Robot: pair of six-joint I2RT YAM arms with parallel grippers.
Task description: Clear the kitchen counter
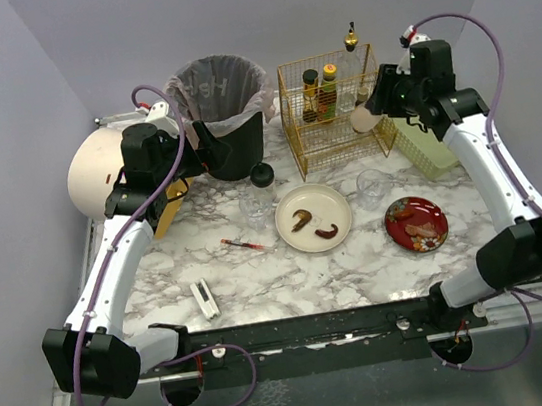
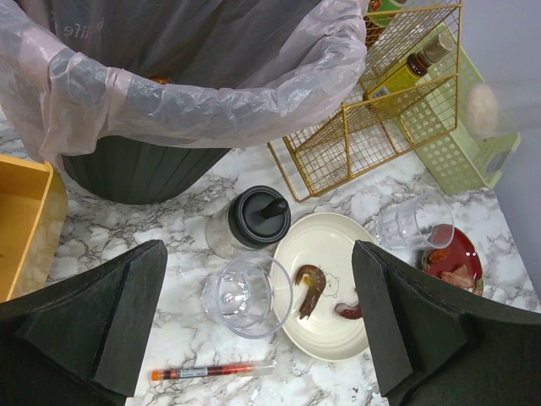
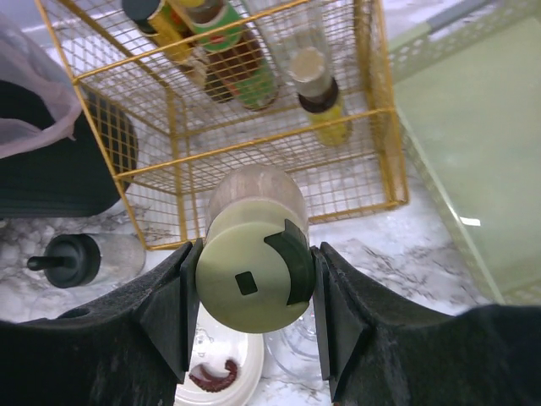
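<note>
We see the white marble-patterned bench with grey veins (image 1: 261,275) filling the middle of the top view, just beyond the two arm bases. At its 11 o'clock stands a black round bin with a translucent plastic liner (image 1: 234,153). At 12 to 1 o'clock stands a gold wire basket holding bottles (image 1: 338,143), with a pale green perforated plastic crate (image 1: 431,155) on its 3 o'clock side. The left tool (image 2: 262,317) hangs fully released beside the bin. In its wrist view we look down between its fingers on a clear glass tumbler (image 2: 247,296), a black-lidded glass jar (image 2: 254,220) lying at the tumbler's 12 o'clock, and a thin red-filled tube (image 2: 211,370) at its 6 o'clock. A cream round plate with brown food scraps (image 1: 313,197) sits near the bench's centre, and a red round plate (image 1: 429,211) at 4 o'clock. The right tool (image 3: 249,288), up at 1 o'clock before the basket, is grasping a wood-toned cylinder with a pale green round end (image 3: 254,199), a finger on each side.
</note>
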